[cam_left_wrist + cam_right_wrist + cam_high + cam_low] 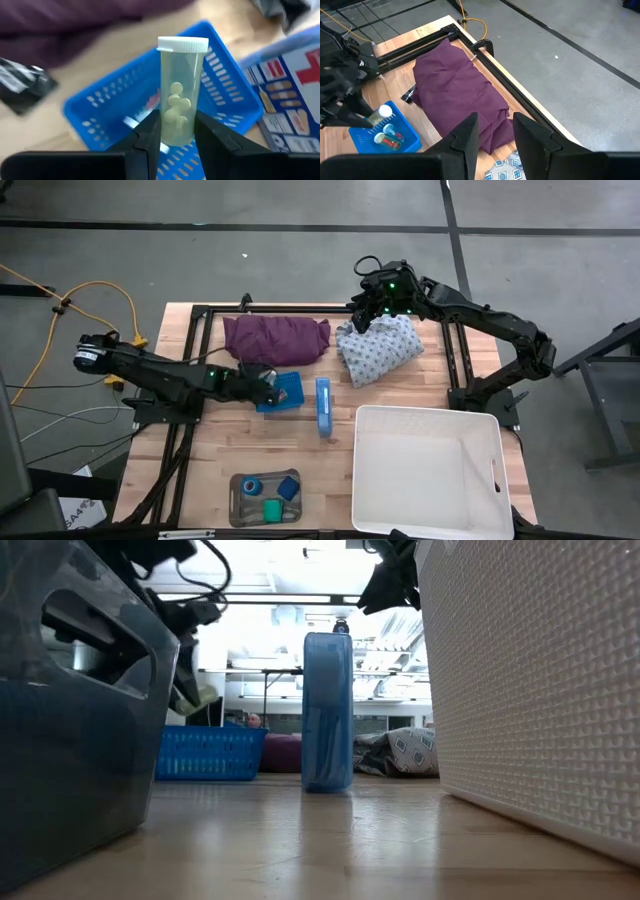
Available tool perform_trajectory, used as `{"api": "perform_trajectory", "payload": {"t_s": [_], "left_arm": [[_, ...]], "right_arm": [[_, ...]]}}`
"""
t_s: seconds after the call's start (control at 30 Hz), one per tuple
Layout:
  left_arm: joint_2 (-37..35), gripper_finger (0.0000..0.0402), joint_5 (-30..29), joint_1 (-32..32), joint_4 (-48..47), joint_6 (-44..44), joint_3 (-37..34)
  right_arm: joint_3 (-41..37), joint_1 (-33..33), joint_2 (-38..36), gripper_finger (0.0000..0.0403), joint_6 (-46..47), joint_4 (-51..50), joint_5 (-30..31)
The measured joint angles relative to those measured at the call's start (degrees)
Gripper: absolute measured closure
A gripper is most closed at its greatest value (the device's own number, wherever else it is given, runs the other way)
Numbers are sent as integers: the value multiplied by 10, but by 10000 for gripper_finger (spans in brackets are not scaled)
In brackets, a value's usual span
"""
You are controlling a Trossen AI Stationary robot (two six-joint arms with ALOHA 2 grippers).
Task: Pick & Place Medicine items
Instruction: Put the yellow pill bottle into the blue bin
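- left gripper (176,131): clamped on a clear pill vial (180,90) with a white cap and pale tablets inside; vial upright between the fingers, held above the small blue basket (230,90). in the high view this gripper (268,383) sits centre-left of the frame, at the basket's edge (292,392).
- small blue basket: the right wrist view shows at least one more capped item lying in it (390,140), lower left of that frame. whether the held vial is going in or coming out cannot be told.
- blue first-aid box (323,406): stands on the wood just right of the basket, centre of the high view; a printed panel with a red cross shows at the right edge of the left wrist view (295,105).
- grey tray (238,502): bottom centre-left of the high view; holds a blue roll (252,486), a green roll (272,508) and a small blue block (289,487). judged as sorted or awaiting sorting; cannot tell which.
- white bin (372,470): lower right of the high view; interior appears to hold nothing.
- right gripper (492,131): fingers set slightly apart, grasping nothing, hovering over the patterned cloth; in the high view the arm waits upper centre-right by the patterned cloth (380,348).
- progress, as judged: mid-task; one vial in hand, placement not yet done, tray items and box apparently unhandled.
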Motion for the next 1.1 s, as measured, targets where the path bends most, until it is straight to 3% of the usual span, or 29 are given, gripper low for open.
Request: {"api": "perform_trajectory", "payload": {"t_s": [0.2, 0.47, 0.87, 1.1], "left_arm": [[28, 303, 121, 42, 8, -11, 0], [62, 303, 189, 80, 63, 41, 0], [76, 301, 215, 102, 82, 71, 0], [77, 277, 215, 102, 85, 73, 0]], "right_arm": [[0, 0, 0, 293, 0, 1, 0], [0, 0, 0, 293, 0, 4, 0], [0, 0, 0, 293, 0, 9, 0], [0, 0, 0, 293, 0, 12, 0]]}}
